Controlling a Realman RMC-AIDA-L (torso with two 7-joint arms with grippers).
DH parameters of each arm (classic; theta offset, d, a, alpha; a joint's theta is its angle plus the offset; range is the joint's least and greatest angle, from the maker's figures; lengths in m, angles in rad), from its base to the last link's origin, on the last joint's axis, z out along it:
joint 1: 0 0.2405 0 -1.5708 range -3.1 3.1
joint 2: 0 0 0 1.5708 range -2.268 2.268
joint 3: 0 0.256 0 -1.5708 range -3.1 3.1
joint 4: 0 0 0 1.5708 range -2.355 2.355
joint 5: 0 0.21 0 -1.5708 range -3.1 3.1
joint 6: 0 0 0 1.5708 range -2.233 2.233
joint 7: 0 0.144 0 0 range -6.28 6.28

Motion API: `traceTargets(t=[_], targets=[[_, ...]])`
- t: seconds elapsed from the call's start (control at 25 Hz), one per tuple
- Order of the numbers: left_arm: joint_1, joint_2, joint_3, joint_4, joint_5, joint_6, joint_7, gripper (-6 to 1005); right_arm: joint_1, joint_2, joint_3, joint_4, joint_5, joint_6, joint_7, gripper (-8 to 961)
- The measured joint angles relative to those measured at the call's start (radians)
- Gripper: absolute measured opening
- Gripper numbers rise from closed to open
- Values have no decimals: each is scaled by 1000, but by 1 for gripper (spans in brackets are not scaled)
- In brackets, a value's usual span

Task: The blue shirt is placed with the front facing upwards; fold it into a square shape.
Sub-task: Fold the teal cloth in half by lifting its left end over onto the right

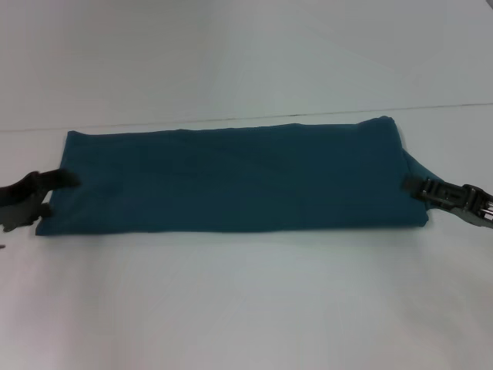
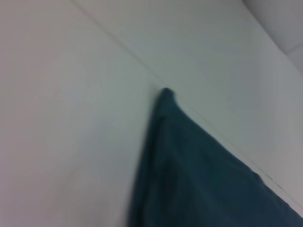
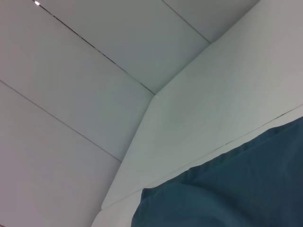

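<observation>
— Where is the shirt (image 1: 231, 177) sitting for you?

— I see it flat on the white desk (image 1: 246, 308), folded into one long band running side to side, plain teal face up. Its far long edge lies close to the seam where the desk meets a second one.

— And the arms?

— My left gripper (image 1: 48, 194) is at the shirt's left end, low on the desk. Its two dark fingers are spread, the upper one lying over the cloth edge, the lower one just off it on the desk; nothing is held. My right gripper (image 1: 410, 185) is at the shirt's right end, its tip hovering above the cloth where a small flap sticks out. I cannot tell whether those jaws are parted or clamped.

— Wrist cameras?

— The left one shows a pointed shirt corner (image 2: 165, 97) on the desk; the right shows a rumpled edge (image 3: 199, 172).
</observation>
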Motion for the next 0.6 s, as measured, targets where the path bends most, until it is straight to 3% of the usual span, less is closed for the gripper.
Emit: traceTargets(t=[0.2, 0.6], targets=[[32, -3, -45, 3, 3, -27, 16, 829, 0, -1, 0, 0, 0, 1, 0, 592], [33, -6, -35, -13, 3, -39, 38, 812, 0, 0, 1, 0, 0, 6, 0, 591]])
